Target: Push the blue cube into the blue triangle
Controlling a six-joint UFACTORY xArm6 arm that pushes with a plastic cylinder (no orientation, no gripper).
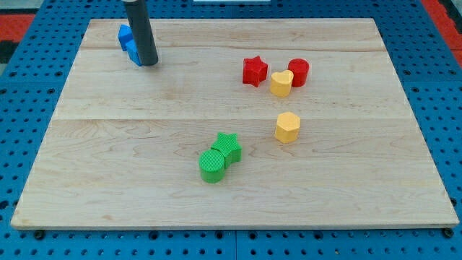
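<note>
The blue cube, a small plastic block [125, 34], sits at the far left of the wooden board [144, 144], and the dark rod's tip [149, 64] is planted right beside it, on its right and nearer side, apparently touching. A second blue plastic piece [134, 53] pokes out just left of the rod; its shape is too hidden to call, and it seems pressed against the cube. The rod carries nothing; it has no jaws, only that blunt end on the board.

Now the count: two blue pieces, two red, two yellow, two green. Red star [254, 71] and red cylinder [299, 71] flank the yellow heart [281, 83] at far right. Yellow hexagonal block [287, 127] stands alone, nearer. Green star [228, 145] touches green cylinder [212, 165] near the centre.
</note>
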